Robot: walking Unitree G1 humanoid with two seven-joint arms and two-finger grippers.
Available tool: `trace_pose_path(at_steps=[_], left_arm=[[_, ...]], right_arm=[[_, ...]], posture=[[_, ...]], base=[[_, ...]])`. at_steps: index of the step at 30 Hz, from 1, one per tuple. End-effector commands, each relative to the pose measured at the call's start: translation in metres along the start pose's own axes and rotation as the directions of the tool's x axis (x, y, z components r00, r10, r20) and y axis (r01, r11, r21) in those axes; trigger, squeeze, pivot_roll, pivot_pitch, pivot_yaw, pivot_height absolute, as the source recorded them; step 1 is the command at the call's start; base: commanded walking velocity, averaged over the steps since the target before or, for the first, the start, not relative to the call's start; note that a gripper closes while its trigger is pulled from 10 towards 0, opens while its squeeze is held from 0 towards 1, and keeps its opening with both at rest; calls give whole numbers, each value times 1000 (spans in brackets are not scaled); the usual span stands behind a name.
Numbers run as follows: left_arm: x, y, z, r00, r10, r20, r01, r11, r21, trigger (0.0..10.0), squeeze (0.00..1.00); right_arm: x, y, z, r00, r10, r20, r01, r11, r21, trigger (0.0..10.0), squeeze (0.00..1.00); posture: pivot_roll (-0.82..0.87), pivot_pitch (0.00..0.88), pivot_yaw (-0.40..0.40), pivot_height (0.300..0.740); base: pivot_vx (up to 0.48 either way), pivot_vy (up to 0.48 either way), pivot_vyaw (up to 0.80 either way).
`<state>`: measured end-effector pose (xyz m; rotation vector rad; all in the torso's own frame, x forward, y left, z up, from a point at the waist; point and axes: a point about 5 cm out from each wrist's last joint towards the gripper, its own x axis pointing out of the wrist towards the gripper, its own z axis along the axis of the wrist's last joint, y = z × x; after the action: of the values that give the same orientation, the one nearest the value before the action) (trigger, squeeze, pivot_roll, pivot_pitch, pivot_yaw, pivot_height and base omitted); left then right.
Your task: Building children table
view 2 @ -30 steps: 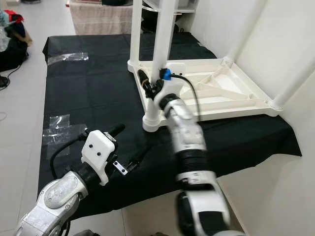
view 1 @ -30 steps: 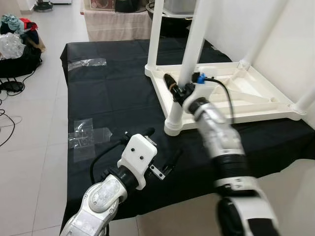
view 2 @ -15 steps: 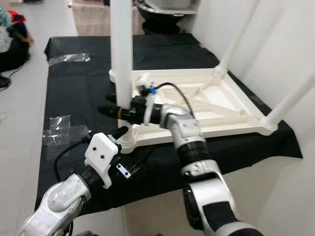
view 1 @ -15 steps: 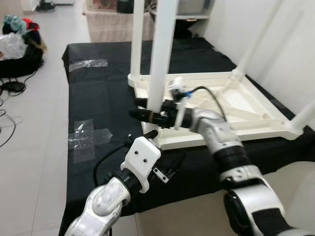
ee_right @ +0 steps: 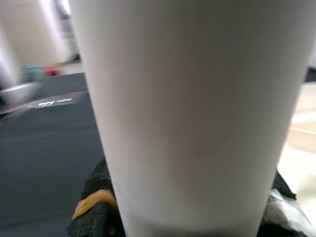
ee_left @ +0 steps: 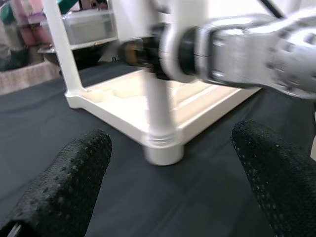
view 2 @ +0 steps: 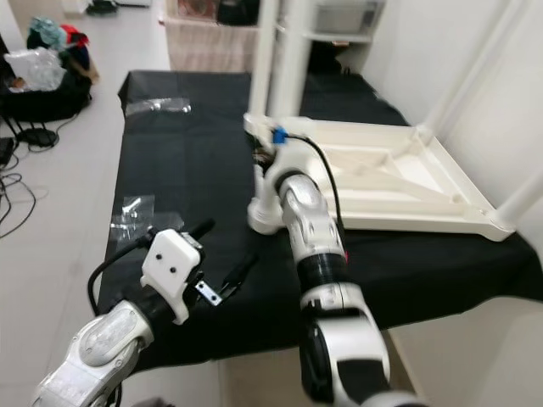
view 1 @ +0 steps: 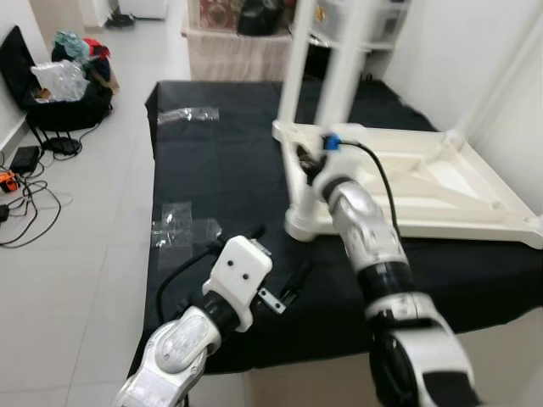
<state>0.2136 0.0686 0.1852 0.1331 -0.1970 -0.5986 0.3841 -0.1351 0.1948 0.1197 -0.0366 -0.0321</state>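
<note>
Fingers of the right gripper (view 1: 312, 161) clamp the near table leg (view 1: 327, 110), swung back upright, while the left gripper (view 1: 280, 271) hovers open.

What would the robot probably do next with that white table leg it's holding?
Probably keep pressing or twisting the leg into its corner socket: the right gripper is clamped around it, and the upturned tabletop lies flat on the black cloth.
</note>
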Motion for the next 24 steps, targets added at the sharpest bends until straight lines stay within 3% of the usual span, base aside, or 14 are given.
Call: trace_pose_path(at_steps=[1,2,3,7,8,13,14,17,18,20,21,22,23,24], left_arm=[[0,1,-4,1000,25,-17,-25,1000,1,10000,0],[0,1,-4,1000,25,-17,-25,1000,1,10000,0],[-3,4,-7,998,46,-34,-46,999,8,10000,0],[-13,8,-14,994,80,-74,-79,997,14,10000,0],[-14,8,-15,994,81,-78,-80,997,13,10000,0],[-14,7,-15,994,76,-77,-76,997,6,10000,0],[-13,6,-15,994,75,-74,-75,997,5,10000,0],[-13,6,-15,994,76,-73,-75,997,5,10000,0],[-13,6,-14,995,70,-67,-70,998,-1,10000,0],[-13,6,-14,995,70,-67,-70,998,-1,10000,0],[-12,5,-14,996,62,-61,-63,998,-5,10000,0],[-12,5,-14,996,62,-61,-63,998,-5,10000,0],[-11,4,-13,997,58,-58,-58,998,-7,10000,0],[-11,4,-13,997,58,-58,-58,998,-7,10000,0]], right_arm=[[-6,-6,6,990,-138,35,137,990,16,0,0],[-6,-6,6,990,-138,35,137,990,16,0,0],[-9,-2,8,985,-162,51,161,987,21,10000,0],[-9,16,17,991,-79,109,77,997,19,10000,0],[-7,21,20,991,-28,133,25,999,28,10000,1000],[2,27,31,983,43,177,-42,999,-9,10000,1000],[13,22,34,986,109,123,-103,993,-54,10000,0],[15,21,34,987,120,106,-114,992,-59,10000,0],[19,22,26,971,238,7,-238,971,-6,10000,0],[19,22,26,971,238,7,-238,971,-6,10000,0],[17,23,18,891,449,-66,-445,893,59,10000,0],[17,23,18,891,449,-66,-445,893,59,10000,0],[9,23,14,757,649,-75,-640,759,120,10000,0],[9,23,14,757,649,-75,-640,759,120,10000,0]], posture=[[79,38,-106,740],[79,38,-106,740],[86,41,-114,740],[87,43,-114,740],[86,44,-116,740],[87,43,-118,740],[88,44,-119,740],[88,44,-119,740],[80,41,-116,740],[80,41,-116,740],[81,41,-117,740],[81,41,-117,740],[82,40,-118,740],[82,40,-118,740]], base=[[0,0,0],[0,0,0],[0,0,0],[0,0,0],[0,0,0],[0,0,0],[0,0,0],[0,0,0],[0,0,0],[0,0,0],[0,0,0],[0,0,0],[0,0,0],[0,0,0]])
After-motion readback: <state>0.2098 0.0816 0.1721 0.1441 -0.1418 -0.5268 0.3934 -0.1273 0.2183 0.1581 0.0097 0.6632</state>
